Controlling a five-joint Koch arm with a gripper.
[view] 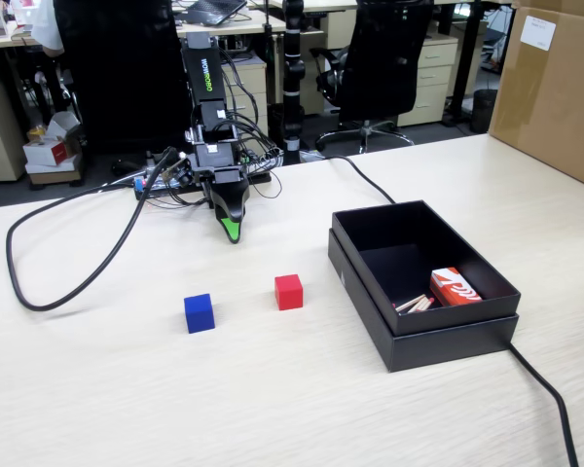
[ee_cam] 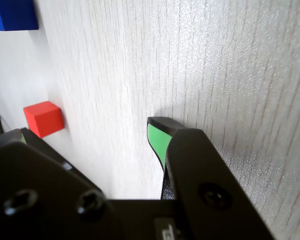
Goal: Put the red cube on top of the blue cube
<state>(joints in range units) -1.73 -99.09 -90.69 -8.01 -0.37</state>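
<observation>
Red cube (view: 289,292) sits on desk (view: 273,389), well apart from jaws, forward and slightly right of gripper (view: 234,233) in fixed view. Blue cube (view: 199,313) just left of red cube. Jaws look open, empty.

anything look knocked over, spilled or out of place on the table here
Nothing stands out. The red cube and blue cube sit flat and apart on the table. The black box stands upright, holding a carton. The gripper holds nothing.
</observation>
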